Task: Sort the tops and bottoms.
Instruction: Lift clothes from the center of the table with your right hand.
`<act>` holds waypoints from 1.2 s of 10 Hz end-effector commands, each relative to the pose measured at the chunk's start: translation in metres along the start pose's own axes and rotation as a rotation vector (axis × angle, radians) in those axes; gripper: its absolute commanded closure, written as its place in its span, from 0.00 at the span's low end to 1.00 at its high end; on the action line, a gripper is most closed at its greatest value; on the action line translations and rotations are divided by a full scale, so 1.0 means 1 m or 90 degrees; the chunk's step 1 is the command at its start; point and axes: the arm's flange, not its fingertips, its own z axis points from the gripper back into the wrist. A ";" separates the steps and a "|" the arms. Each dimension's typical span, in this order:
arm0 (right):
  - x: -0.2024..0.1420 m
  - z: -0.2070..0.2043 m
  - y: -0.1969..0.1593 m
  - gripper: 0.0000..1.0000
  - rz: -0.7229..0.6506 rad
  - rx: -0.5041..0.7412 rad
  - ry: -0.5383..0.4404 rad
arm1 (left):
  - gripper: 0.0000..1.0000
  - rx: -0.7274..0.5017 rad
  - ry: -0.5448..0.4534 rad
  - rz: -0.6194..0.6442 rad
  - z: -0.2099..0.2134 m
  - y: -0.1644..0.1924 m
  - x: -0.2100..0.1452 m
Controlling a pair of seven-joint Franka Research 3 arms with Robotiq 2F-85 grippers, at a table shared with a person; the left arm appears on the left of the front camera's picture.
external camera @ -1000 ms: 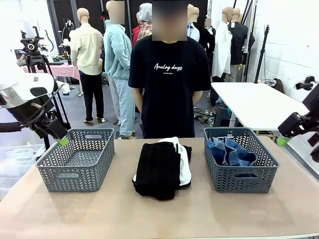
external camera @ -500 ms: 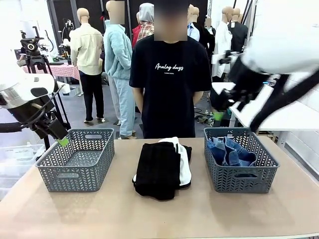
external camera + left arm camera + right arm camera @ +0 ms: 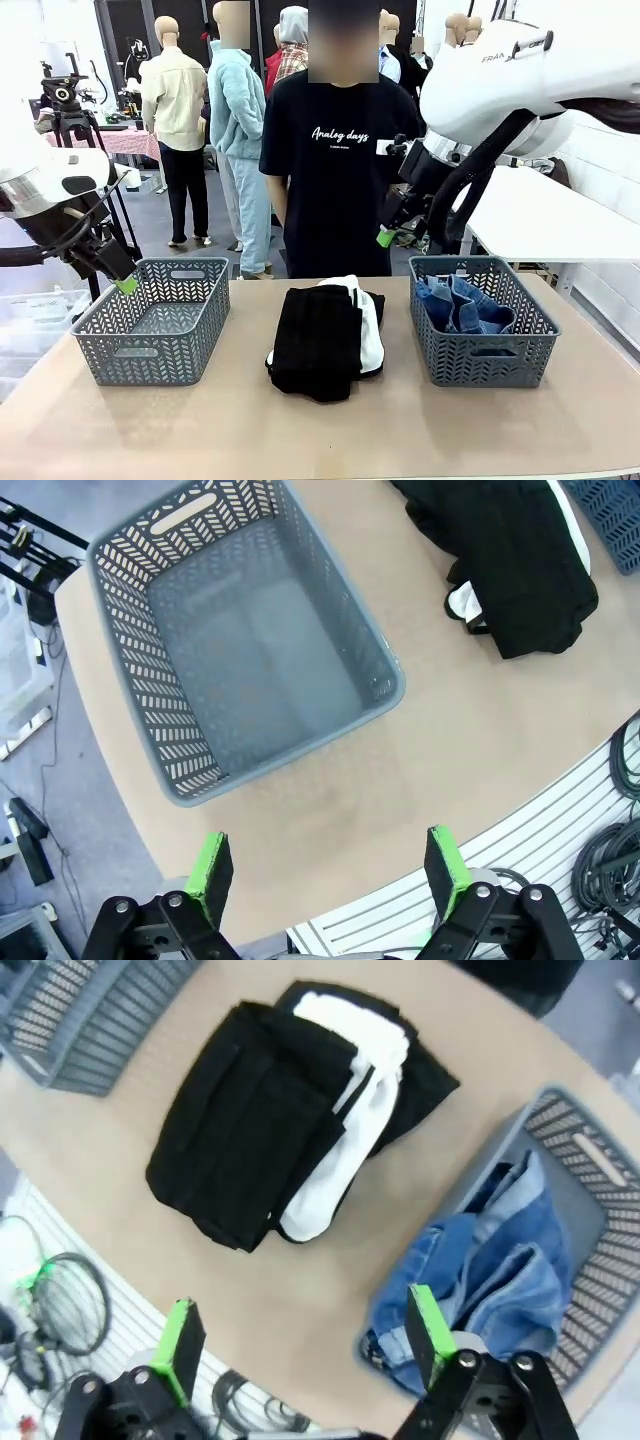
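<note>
Right hand (image 3: pixel 300 1300), jaws apart, high above the black-and-white garment pile (image 3: pixel 250 1110).

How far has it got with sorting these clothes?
Done: the blue denim piece lies in the right basket. In hand: nothing; the left gripper and right gripper are both open and empty. Left: the black pieces and white piece stacked mid-table, and the left basket holds nothing.

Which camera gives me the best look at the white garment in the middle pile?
The right wrist view: it looks down on the white garment, lying between the black pieces. The front view catches its right edge beside the black stack; the left wrist view shows thin slivers at the frame's top.
</note>
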 end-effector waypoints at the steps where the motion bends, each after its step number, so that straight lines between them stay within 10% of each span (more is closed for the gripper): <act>1: -0.006 0.009 0.006 0.00 -0.006 -0.022 -0.025 | 0.00 -0.004 0.002 0.000 0.000 0.000 -0.001; 4: 0.000 0.010 0.005 0.00 0.003 -0.008 -0.013 | 0.00 -0.004 0.002 0.000 0.000 0.000 -0.001; 7: 0.020 -0.049 0.071 0.00 -0.020 -0.089 -0.029 | 0.00 -0.004 0.002 0.000 0.000 0.000 -0.001; 12: 0.049 -0.148 0.066 0.00 -0.110 -0.097 0.035 | 0.00 -0.004 0.002 0.000 0.000 0.000 -0.001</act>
